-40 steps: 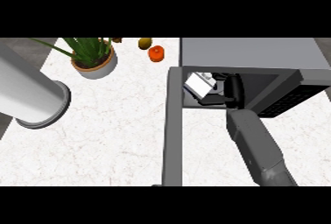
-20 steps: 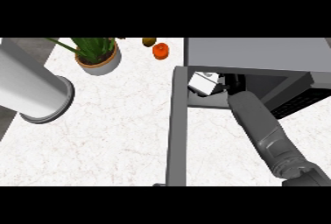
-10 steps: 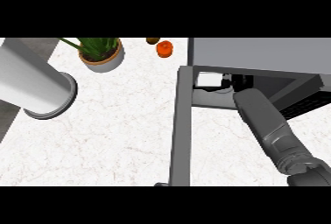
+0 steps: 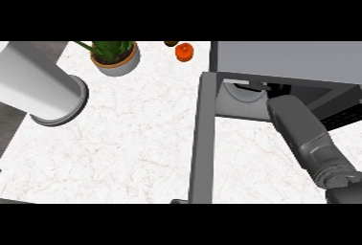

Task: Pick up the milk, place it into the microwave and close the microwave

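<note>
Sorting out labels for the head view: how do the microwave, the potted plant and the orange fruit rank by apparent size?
Largest to smallest as they look:
1. microwave
2. potted plant
3. orange fruit
All three sit at the back of the counter, so nearness hardly skews this.

counter (image 4: 134,143): white, faint reddish veins | microwave (image 4: 283,57): grey | plant (image 4: 109,48): green, light grey pot (image 4: 117,64) with orange-brown rim | fruit (image 4: 184,52): orange | forearm (image 4: 308,139): dark grey
</note>
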Action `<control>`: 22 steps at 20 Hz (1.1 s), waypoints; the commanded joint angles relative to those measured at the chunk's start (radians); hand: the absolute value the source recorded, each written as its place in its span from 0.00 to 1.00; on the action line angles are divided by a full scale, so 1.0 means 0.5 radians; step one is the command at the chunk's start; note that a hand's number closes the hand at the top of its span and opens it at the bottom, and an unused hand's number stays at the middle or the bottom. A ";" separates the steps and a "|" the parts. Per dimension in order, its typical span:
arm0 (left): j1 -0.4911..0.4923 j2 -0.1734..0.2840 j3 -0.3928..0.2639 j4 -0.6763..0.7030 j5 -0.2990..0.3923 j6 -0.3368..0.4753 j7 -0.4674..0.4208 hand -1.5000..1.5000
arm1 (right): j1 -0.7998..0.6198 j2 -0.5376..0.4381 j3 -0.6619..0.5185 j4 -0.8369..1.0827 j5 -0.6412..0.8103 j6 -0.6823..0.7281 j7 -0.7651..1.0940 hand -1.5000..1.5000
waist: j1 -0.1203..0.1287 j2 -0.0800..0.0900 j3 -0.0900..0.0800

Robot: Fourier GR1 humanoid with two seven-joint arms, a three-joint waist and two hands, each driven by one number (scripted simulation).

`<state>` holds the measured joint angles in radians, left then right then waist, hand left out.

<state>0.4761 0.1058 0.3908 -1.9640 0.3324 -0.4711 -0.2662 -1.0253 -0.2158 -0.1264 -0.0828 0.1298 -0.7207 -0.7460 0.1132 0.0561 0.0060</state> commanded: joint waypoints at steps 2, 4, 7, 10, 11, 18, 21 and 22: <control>-0.079 0.006 -0.005 0.057 -0.014 0.020 0.003 0.00 | -0.034 -0.058 -0.020 0.047 -0.002 -0.143 0.088 1.00 | 0.027 0.014 -0.003; -0.086 0.027 -0.004 0.074 -0.013 0.006 0.020 0.00 | -0.010 -0.055 0.022 0.074 0.042 -0.106 0.081 1.00 | 0.025 0.008 -0.003; -0.144 0.006 -0.017 0.142 -0.053 0.055 0.030 0.00 | -0.022 -0.015 0.049 0.086 0.072 -0.144 0.104 0.00 | 0.027 0.009 -0.003; -0.175 0.026 -0.043 0.161 -0.047 0.025 0.048 0.00 | -0.037 -0.043 0.093 0.091 0.118 -0.143 0.103 0.00 | 0.053 0.025 -0.002; -0.178 0.025 -0.043 0.134 -0.066 0.038 0.044 0.00 | -0.058 -0.044 0.079 0.094 0.105 -0.183 0.143 0.00 | 0.069 0.027 -0.001; -0.224 0.038 -0.027 0.211 -0.076 0.025 0.003 0.00 | -0.082 0.075 0.100 0.051 0.138 -0.302 0.137 0.00 | 0.074 0.015 -0.004; -0.236 0.045 -0.031 0.218 -0.088 0.033 0.022 0.00 | -0.090 0.085 0.092 0.056 0.134 -0.290 0.170 0.00 | 0.078 0.021 -0.003; -0.188 0.005 -0.078 0.170 -0.127 0.029 0.012 0.00 | -0.090 0.065 0.103 0.058 0.145 -0.236 0.162 0.00 | 0.078 0.013 -0.001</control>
<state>0.3681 0.1200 0.3709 -1.8727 0.2875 -0.4505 -0.2547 -1.0607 -0.1839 -0.0807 -0.0569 0.1945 -0.8331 -0.6629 0.1481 0.0652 0.0051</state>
